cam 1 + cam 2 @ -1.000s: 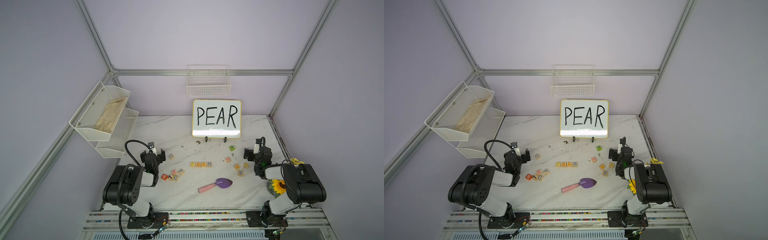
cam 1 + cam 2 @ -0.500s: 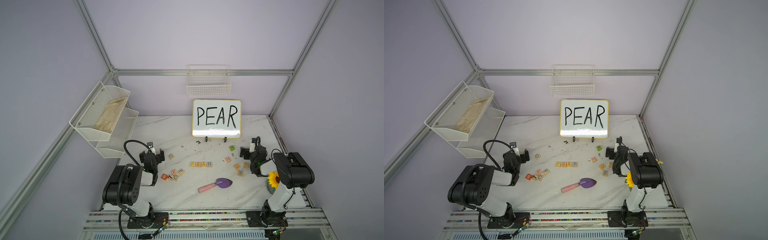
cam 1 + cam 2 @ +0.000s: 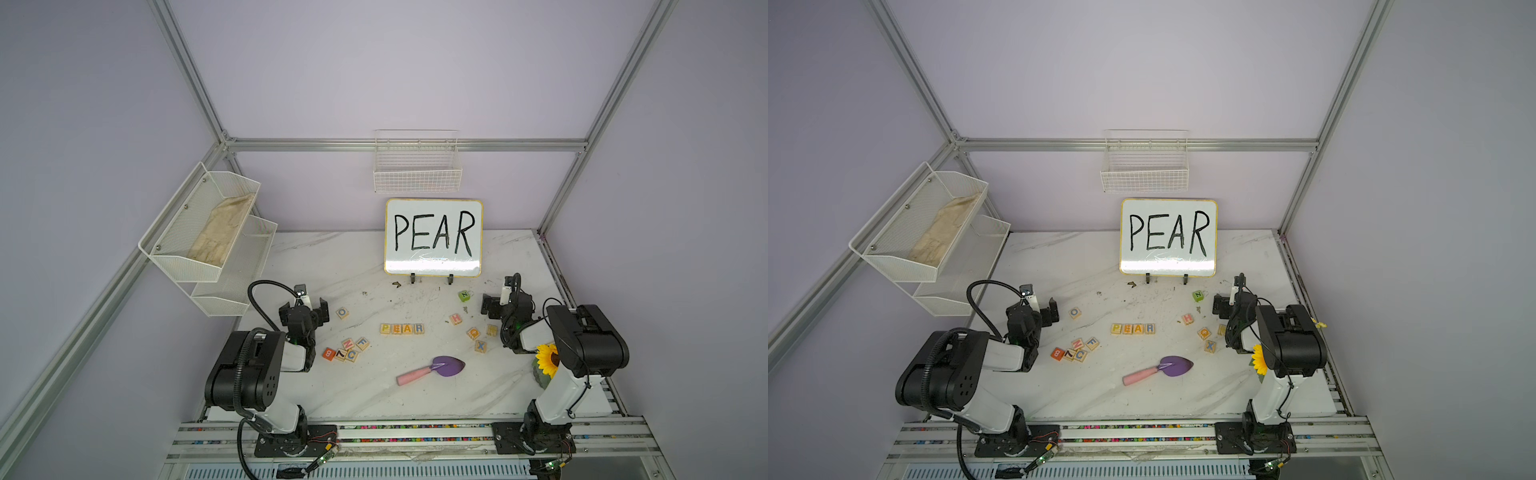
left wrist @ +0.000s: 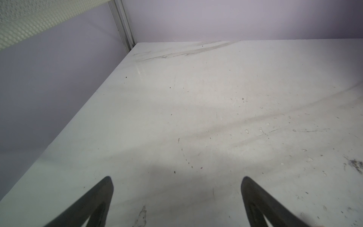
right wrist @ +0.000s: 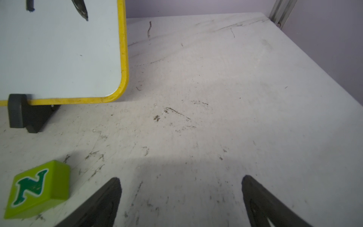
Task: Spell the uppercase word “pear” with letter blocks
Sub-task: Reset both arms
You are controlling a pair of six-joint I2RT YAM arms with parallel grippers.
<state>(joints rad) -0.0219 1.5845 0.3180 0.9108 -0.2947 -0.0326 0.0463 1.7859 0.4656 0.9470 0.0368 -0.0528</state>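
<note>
The four letter blocks (image 3: 401, 329) (image 3: 1133, 328) lie side by side on the white table, mid-table, and read P, E, A, R from left to right. My left gripper (image 3: 304, 308) (image 3: 1043, 311) hovers at the table's left, well apart from the row, open and empty. In the left wrist view my left gripper (image 4: 176, 182) has only bare table between its fingers. My right gripper (image 3: 496, 304) (image 3: 1223, 305) sits at the table's right, also open and empty. In the right wrist view my right gripper (image 5: 180, 182) frames bare table too.
A whiteboard (image 3: 433, 237) reading PEAR stands at the back. A green N cube (image 3: 464, 296) (image 5: 39, 188) lies near my right gripper. Spare blocks lie in clusters at left (image 3: 347, 349) and right (image 3: 478, 338). A purple trowel (image 3: 432, 370) and a sunflower (image 3: 547, 360) are nearer the front.
The right arm's elbow has swung inward and its gripper has shifted slightly left. The left arm has hardly moved. The blocks lie as before.
</note>
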